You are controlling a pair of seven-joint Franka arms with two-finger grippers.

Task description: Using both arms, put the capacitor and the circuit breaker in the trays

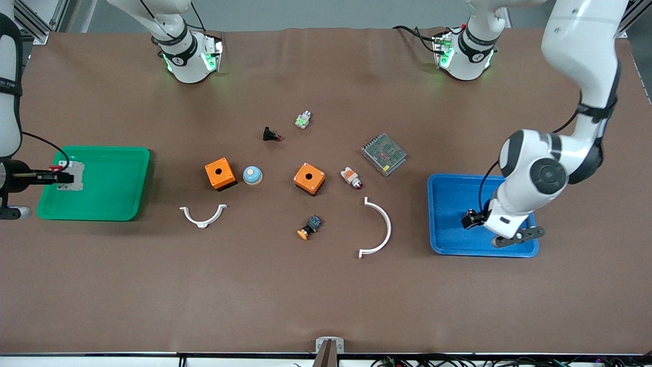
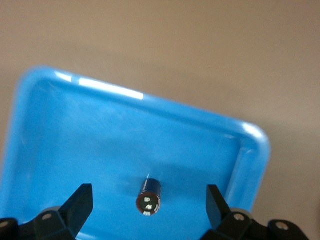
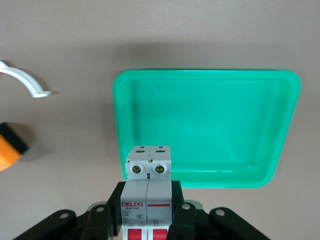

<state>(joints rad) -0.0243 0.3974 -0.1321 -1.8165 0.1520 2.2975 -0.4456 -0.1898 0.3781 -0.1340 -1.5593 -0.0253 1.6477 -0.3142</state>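
Over the green tray (image 1: pixel 127 158), the right gripper (image 1: pixel 63 177) has its jaws clamped on the circuit breaker (image 1: pixel 71 176), long axis level. In the blue tray (image 1: pixel 443 239), the capacitor (image 2: pixel 149 197) lies freed between the left gripper's (image 2: pixel 150 202) parted jaws.

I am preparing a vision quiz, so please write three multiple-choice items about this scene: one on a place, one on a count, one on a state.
1. Where does the tiny black cylindrical capacitor lie?
A. in the blue plastic tray
B. in the green plastic tray
C. on the bare table

2. How many orange square boxes are on the table?
A. one
B. two
C. three

3. What is the right gripper doing?
A. hanging open
B. gripping the white-grey circuit breaker over the green tray
C. gripping a white curved bracket

Answers: 1 A, it rests on the blue floor between the open left gripper's fingers. 2 B, one and another. 3 B, fingers clamp its sides.
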